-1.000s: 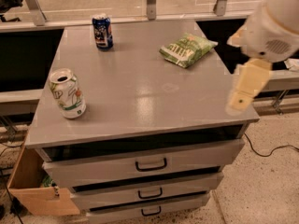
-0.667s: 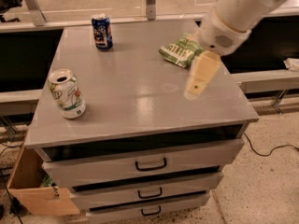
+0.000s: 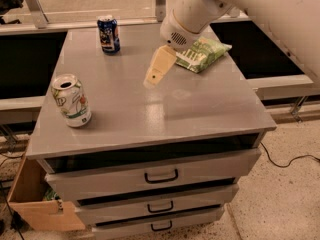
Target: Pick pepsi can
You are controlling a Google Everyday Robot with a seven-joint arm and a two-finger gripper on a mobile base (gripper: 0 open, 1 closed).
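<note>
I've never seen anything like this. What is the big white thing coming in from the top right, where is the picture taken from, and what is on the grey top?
The white thing is a robot arm. Its cream-coloured end is the gripper, the part that grasps things. It hovers over the middle of the cabinet top, and I see nothing in it. There is one camera, looking down from the drawer side; where it is mounted I cannot tell. On the top stand a pepsi can at the far left, apart from the gripper, and a white and green can at the near left. A green bag lies at the far right. A cardboard box sits on the floor at the left.
</note>
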